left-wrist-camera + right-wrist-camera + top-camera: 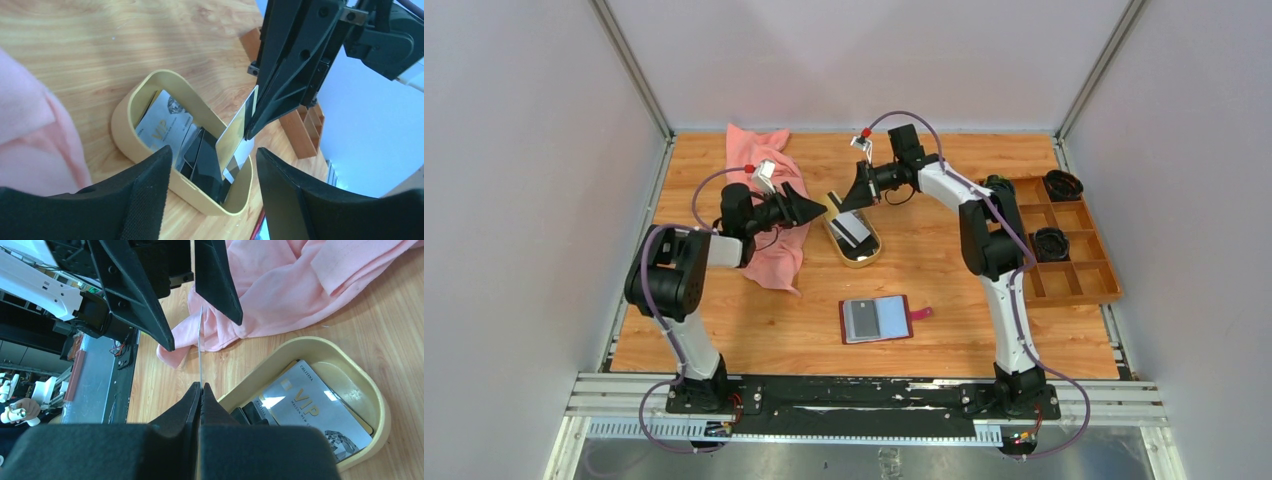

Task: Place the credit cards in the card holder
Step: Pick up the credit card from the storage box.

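My right gripper (201, 386) is shut on one credit card (235, 136), a pale gold one held on edge above the oval tan dish (870, 259). In the right wrist view the card (200, 345) shows as a thin line. Its far end reaches in between the fingers (137, 300) of my left gripper (214, 153), which is open and stands apart from the card on both sides. More credit cards lie in the dish: a pale "VIP" one (310, 410) and black ones (205, 162). The card holder (877, 320) lies open and flat on the table nearer the arms.
A pink cloth (769, 215) lies crumpled under and behind the left arm. A brown wooden compartment tray (1074, 275) with two black round things sits at the right edge. Grey walls enclose the table on three sides.
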You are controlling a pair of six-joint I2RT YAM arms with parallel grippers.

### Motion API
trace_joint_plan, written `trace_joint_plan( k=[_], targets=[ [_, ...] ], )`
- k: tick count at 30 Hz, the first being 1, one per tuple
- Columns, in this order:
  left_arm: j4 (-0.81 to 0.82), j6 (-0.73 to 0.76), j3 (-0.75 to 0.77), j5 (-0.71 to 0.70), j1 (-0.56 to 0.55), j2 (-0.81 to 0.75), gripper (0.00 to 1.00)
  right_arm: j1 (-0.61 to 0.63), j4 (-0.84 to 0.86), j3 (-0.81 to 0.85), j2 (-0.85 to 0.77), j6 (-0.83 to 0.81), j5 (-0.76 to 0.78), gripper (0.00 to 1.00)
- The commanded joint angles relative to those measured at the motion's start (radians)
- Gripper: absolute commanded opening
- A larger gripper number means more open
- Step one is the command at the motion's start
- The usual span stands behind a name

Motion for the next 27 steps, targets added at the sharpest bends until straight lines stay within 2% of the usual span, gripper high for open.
trace_joint_plan(
  k=[1, 5, 7, 9, 13, 22, 27],
  targets=[
    [0.329, -0.155, 0.021, 0.087, 0.002, 0.092, 0.62, -0.015, 0.044, 0.018, 0.028, 0.035, -0.038, 0.00],
    [0.372, -0.205, 0.060, 0.105, 0.001, 0.156, 0.46, -0.014, 0.054, 0.014, 0.030, 0.044, -0.036, 0.00],
    [0.409, -0.236, 0.077, 0.124, 0.001, 0.183, 0.27, -0.014, 0.057, 0.014, 0.032, 0.050, -0.029, 0.00],
    [0.449, -0.267, 0.093, 0.139, 0.001, 0.210, 0.01, -0.015, 0.058, 0.012, 0.037, 0.057, -0.017, 0.01],
    [0.492, -0.264, 0.105, 0.135, 0.001, 0.244, 0.00, -0.015, 0.060, 0.011, 0.049, 0.067, 0.005, 0.07],
    [0.468, -0.107, 0.128, 0.116, 0.001, 0.284, 0.00, -0.035, 0.057, 0.028, 0.092, 0.062, 0.042, 0.15],
    [0.446, -0.048, 0.136, 0.104, 0.002, 0.275, 0.00, -0.048, 0.050, 0.003, 0.070, 0.059, 0.073, 0.33]
  ],
)
